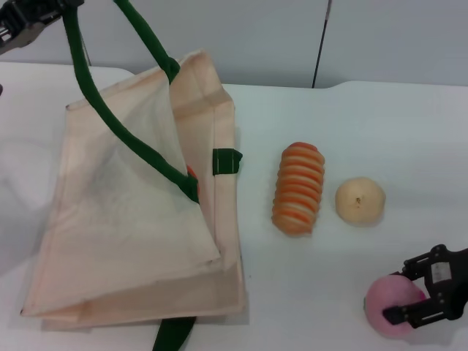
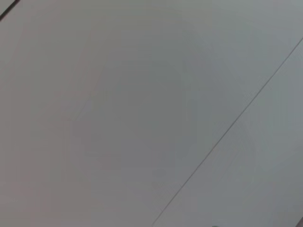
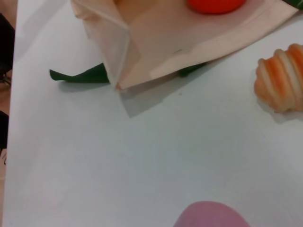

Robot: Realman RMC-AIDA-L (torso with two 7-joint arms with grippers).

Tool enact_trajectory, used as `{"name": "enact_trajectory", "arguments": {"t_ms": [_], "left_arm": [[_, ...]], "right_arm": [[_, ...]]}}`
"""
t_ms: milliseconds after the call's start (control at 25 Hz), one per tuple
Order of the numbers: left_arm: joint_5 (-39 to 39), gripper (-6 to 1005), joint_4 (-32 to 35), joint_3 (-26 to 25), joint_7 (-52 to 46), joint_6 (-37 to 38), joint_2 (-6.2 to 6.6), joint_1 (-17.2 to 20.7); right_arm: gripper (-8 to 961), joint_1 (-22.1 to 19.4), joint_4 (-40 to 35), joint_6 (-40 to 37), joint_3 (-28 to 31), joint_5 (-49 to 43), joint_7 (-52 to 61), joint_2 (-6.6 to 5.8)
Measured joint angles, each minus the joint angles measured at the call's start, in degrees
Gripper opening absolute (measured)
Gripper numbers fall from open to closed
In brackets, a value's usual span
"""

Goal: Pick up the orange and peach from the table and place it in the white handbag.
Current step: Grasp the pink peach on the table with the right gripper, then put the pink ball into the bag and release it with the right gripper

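Observation:
The white handbag lies on the table with its mouth pulled open. My left gripper, at the far left and raised, is shut on one dark green handle and holds it up. The orange shows inside the bag in the right wrist view and as a sliver behind the handle in the head view. The pink peach sits at the front right of the table and also shows in the right wrist view. My right gripper has a finger on each side of it, closing on it.
An orange-and-cream striped roll and a pale yellow-beige ball lie between the bag and the peach. The bag's second green handle pokes out under its front edge. The left wrist view shows only a plain grey surface.

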Motion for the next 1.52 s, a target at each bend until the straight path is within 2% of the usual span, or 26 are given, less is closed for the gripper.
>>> {"name": "enact_trajectory", "arguments": {"t_ms": [240,680,1000,1280,1520], "left_arm": [[0.00,152,-0.01,0.00,0.00,0.00,0.00,-0.02],[0.00,152,-0.01,0.00,0.00,0.00,-0.02,-0.03],[0.00,153,-0.01,0.00,0.00,-0.01,-0.02,-0.03],[0.28,153,-1.28,0.04,0.34,-0.04,0.16,-0.91],[0.39,153,-2.19,0.49,0.77,-0.19,0.35,-2.46]], "right_arm": [[643,-0.05,-0.22,-0.61,-0.17,0.00,-0.17,-0.01],[563,-0.05,-1.57,-2.07,-0.19,0.00,-0.23,0.08],[560,-0.13,-4.57,-3.31,0.36,1.46,-0.55,0.17],[556,0.04,-11.11,-4.75,0.14,13.12,-1.40,0.30],[553,4.69,-9.20,-2.27,0.05,20.06,-2.39,0.30]]}}
